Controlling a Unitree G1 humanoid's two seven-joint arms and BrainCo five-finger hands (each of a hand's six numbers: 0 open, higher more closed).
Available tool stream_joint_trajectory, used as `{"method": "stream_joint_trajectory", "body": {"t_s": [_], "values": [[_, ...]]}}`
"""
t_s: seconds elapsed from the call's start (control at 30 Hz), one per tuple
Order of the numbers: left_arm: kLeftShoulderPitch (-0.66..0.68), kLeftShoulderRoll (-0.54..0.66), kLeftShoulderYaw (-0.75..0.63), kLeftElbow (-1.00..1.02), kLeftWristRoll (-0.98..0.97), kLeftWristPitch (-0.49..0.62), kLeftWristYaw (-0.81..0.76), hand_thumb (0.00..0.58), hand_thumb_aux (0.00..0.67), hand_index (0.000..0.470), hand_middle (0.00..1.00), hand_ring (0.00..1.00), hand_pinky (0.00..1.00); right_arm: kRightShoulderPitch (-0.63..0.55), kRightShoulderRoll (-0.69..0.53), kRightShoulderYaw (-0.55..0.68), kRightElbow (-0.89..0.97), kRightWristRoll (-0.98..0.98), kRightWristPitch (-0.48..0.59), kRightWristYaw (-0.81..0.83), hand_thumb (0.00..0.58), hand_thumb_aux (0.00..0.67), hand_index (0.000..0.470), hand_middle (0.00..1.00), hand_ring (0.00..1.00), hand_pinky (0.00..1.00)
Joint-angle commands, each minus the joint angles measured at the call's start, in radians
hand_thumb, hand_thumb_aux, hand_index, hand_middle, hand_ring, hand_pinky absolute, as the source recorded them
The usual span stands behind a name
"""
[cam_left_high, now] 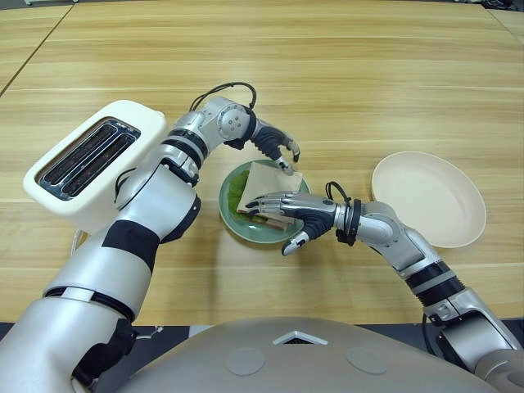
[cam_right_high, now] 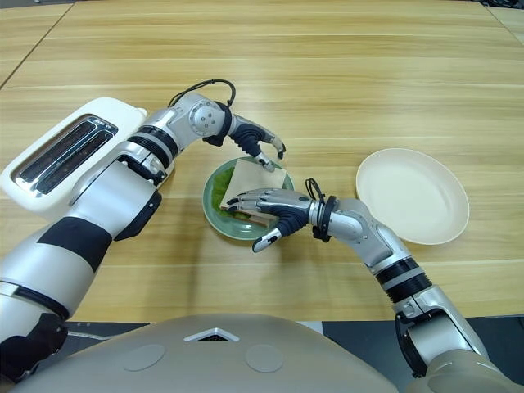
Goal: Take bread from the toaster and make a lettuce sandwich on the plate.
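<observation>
Right hand, fingers spread flat, hovers over one green plate holding lettuce and bread, whose top corner the open left hand is near, between one toaster and one cream plate.

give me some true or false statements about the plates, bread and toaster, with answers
1. The cream plate sits right of the green plate. True.
2. The bread lies on the cream plate. False: it is on the green plate.
3. The toaster stands on the robot's right. False: it stands on the left.
4. Lettuce lies under the bread. True.
5. The left hand and right hand are both at the green plate. True.
</observation>
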Motion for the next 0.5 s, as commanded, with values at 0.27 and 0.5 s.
{"method": "stream_joint_trajectory", "body": {"t_s": [0.27, 0.5], "values": [[-0.135, 0.096, 0.088, -0.087, 0.022, 0.106, 0.459, 0.000, 0.000, 0.000, 0.00, 0.00, 0.00, -0.019, 0.036, -0.009, 0.028, 0.016, 0.006, -0.029, 0.000, 0.000, 0.000, 0.00, 0.00, 0.00], [0.203, 0.517, 0.336, -0.796, -0.146, 0.083, 0.302, 0.000, 0.000, 0.000, 0.00, 0.00, 0.00, -0.072, 0.098, -0.209, -0.174, 0.339, 0.061, -0.098, 0.000, 0.000, 0.000, 0.00, 0.00, 0.00]]}}
